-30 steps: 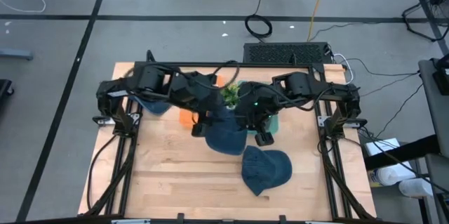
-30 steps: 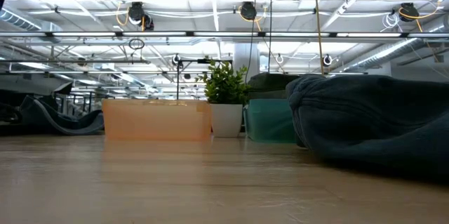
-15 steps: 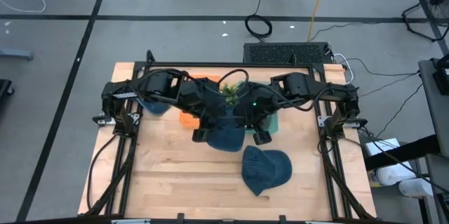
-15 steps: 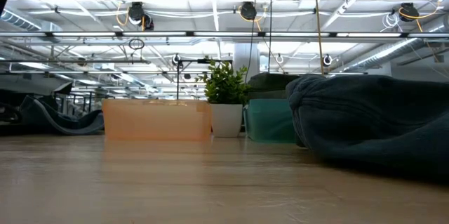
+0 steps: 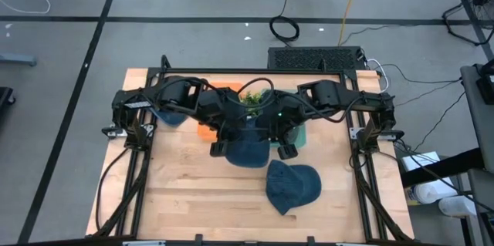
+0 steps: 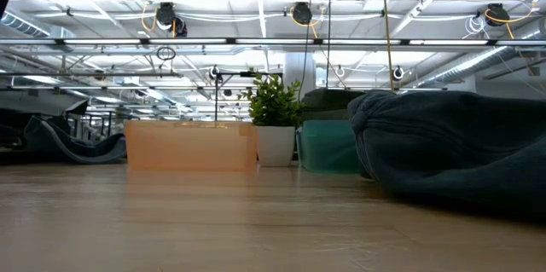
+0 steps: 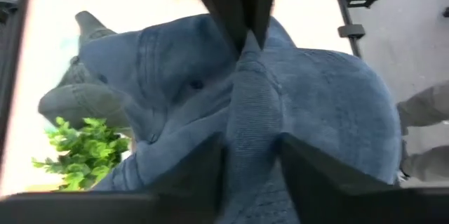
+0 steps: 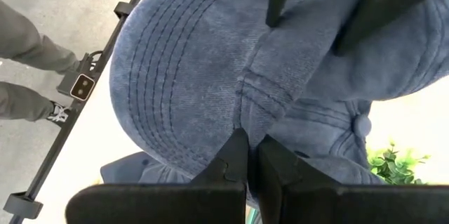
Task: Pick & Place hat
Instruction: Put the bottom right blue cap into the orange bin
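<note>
At least three hats showed from above: one blue hat [image 5: 248, 152] hung between both arms over the middle of the surface [image 5: 185, 200], a second hat [image 5: 293, 186] lay flat nearer the front edge, and another lay at the left under the left arm. We placed the left gripper [image 5: 220, 146] at the held hat's left edge and the right gripper [image 5: 286, 149] at its right edge, with an orange bin [image 5: 207, 128], a plant [image 5: 253, 101] and a teal bin [image 5: 299, 134] just behind.

Low view: we saw only a dark shape at the top, well clear of the surface, and the resting hat [image 6: 452, 148] bulking large on the right. The orange bin [image 6: 189, 146], the plant [image 6: 274, 101] and the teal bin [image 6: 328, 146] stood in a row beyond.

Left wrist view: the fingers were closing on a raised fold of denim [image 7: 252, 97].

Right wrist view: the fingers were closed on a seam near the brim [image 8: 182, 76]; a person's legs [image 8: 31, 48] stood beside the frame.

Our judgement: the left gripper had to take the hat over from the right and carry it alone, clearing the plant before lowering toward a bin. We could not tell which bin was meant.
</note>
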You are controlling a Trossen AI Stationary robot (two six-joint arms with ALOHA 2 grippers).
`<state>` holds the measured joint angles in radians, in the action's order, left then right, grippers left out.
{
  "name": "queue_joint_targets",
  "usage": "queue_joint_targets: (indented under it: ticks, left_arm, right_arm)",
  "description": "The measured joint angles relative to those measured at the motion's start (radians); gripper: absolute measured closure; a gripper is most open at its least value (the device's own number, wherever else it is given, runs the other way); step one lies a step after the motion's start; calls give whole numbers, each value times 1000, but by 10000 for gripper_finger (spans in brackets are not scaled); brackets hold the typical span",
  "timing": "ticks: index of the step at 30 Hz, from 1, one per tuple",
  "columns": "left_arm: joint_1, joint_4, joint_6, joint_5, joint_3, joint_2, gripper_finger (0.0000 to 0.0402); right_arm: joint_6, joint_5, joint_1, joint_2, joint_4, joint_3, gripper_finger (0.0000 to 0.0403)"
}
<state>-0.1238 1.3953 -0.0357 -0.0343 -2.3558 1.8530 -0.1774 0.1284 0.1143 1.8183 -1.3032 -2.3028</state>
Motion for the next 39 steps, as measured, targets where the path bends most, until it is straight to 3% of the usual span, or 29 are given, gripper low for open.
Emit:
queue_joint_targets:
  ticks: [5, 7, 16, 28, 39]
  left_arm:
    - [5, 1, 4, -85, 0, 0, 371]
    - [12, 0, -4, -137, 0, 0, 389]
    - [14, 7, -5, -131, 0, -2, 397]
    - [26, 132, 117, -38, 0, -58, 400]
    - [62, 176, 315, 40, 0, -168, 400]
  right_arm:
    - [-2, 0, 0, 0, 5, 0, 403]
    - [-7, 3, 0, 0, 8, 0, 403]
    - [-46, -1, 0, -1, 30, 0, 390]
    - [56, 3, 4, -98, -20, 0, 256]
    - [116, 5, 5, -215, -34, -1, 225]
